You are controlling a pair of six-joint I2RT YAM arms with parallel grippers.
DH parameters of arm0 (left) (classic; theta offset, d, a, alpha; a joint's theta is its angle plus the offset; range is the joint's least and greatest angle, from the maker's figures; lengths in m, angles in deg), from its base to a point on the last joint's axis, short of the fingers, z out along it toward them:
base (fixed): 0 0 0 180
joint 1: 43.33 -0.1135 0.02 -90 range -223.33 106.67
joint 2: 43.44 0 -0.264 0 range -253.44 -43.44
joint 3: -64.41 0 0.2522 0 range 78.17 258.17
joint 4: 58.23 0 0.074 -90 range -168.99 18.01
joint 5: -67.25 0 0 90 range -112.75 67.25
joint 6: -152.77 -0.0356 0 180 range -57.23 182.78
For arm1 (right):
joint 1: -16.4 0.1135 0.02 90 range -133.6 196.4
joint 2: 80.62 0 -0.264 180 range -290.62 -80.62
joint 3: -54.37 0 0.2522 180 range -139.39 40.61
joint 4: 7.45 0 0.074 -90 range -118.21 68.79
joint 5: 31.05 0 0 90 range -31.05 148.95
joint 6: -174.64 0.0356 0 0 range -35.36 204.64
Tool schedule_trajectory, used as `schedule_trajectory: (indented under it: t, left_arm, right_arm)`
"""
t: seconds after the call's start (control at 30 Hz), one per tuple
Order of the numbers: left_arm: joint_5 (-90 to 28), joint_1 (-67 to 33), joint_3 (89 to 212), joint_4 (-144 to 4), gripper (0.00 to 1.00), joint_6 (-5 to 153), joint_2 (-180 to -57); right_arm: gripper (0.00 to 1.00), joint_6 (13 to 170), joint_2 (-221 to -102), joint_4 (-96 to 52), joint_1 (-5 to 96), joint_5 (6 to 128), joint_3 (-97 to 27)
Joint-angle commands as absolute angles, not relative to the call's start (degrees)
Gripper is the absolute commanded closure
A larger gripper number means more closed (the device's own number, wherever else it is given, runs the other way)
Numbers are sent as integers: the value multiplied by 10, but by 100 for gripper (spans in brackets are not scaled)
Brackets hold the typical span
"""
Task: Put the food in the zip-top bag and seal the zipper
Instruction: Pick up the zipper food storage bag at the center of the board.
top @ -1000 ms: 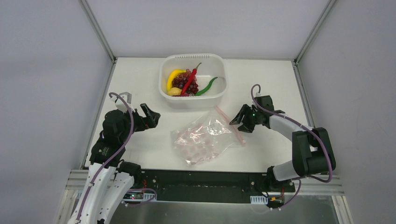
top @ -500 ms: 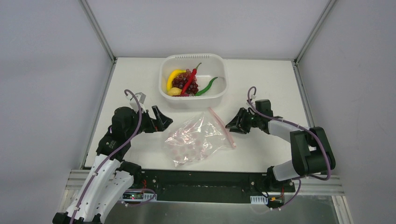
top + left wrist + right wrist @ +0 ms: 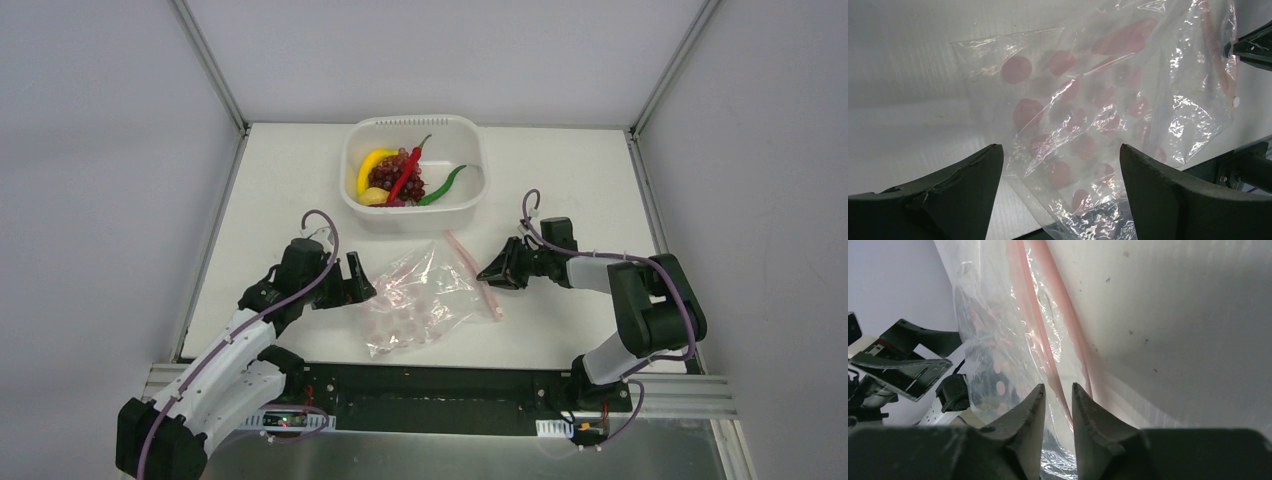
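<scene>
2 grippers at the zip-top bag (image 3: pixel 425 300)
Left gripper (image 3: pixel 362 285) wide open; right gripper (image 3: pixel 1058 390) narrow around the zipper (image 3: pixel 462 255), grip unclear.

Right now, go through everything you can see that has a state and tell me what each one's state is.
zip-top bag: lying crinkled on the table, no food inside.
zipper: looks unsealed, its two strips apart.
food: all in the tub, none bagged.
white tub: upright, holding the food.
left gripper: open, at the bag's left edge.
right gripper: jaws nearly together around a zipper strip; grip unclear.
</scene>
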State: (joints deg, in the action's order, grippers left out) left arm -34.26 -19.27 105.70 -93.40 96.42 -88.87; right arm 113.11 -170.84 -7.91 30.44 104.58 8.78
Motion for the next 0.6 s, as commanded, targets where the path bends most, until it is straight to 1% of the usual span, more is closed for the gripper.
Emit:
schedule_trajectory:
  t: [0.0,0.07,0.1,0.2,0.27,0.4,0.43,0.57]
  left_arm:
    - [-337,-170,1053,-868,15,988,-920]
    - [-333,-160,1052,-856,16,993,-931]
    - [-332,-157,1052,-852,16,994,-935]
    - [-321,-151,1057,-855,16,996,-935]
    - [-306,-150,1060,-868,14,996,-920]
    - [-275,-149,1078,-918,3,989,-860]
    - [-273,-149,1086,-927,1,988,-846]
    - [-280,-140,1132,-946,1,997,-811]
  right_arm:
    - [84,1161,-1712,-9,308,1093,104]
    - [89,1183,-1710,23,307,1105,117]
    - [96,1196,-1706,41,308,1114,124]
    - [100,1225,-1677,66,308,1114,139]
    - [100,1219,-1646,46,308,1095,145]
    - [100,1175,-1566,-41,308,1067,141]
    - [100,1157,-1543,-70,310,1062,136]
    - [100,1103,-1444,-174,327,1049,113]
